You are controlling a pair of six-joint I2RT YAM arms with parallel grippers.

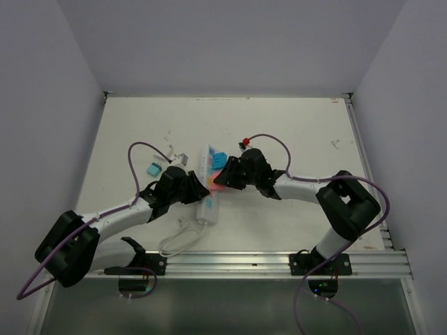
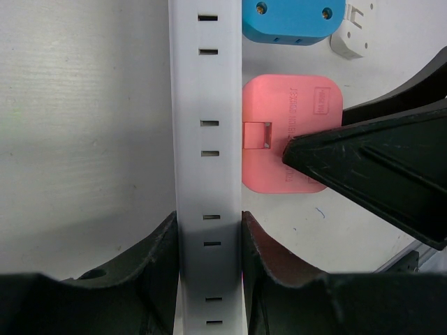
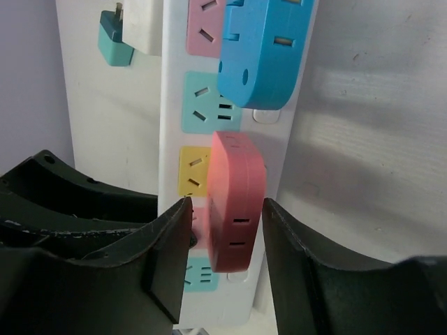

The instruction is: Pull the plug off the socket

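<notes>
Plug (image 3: 237, 209) between fingers (image 3: 167, 258): right wrist view

You work on a white table (image 1: 307, 132), scuffed with dark marks (image 1: 167, 132) beyond the left claw (image 1: 199, 192) and right claw (image 1: 222, 178). Plain pale grey walls (image 1: 230, 42) enclose three sides. An aluminium rail (image 1: 244, 264) runs along the table's near edge. The light is soft and even.

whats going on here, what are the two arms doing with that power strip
The left gripper is clamped across the white power strip, steadying it. The right gripper has its fingers close on either side of the pink plug, though a firm grip cannot be confirmed. The pink plug is seated in the strip, not yet pulled out. A blue plug sits in it further along.
</notes>
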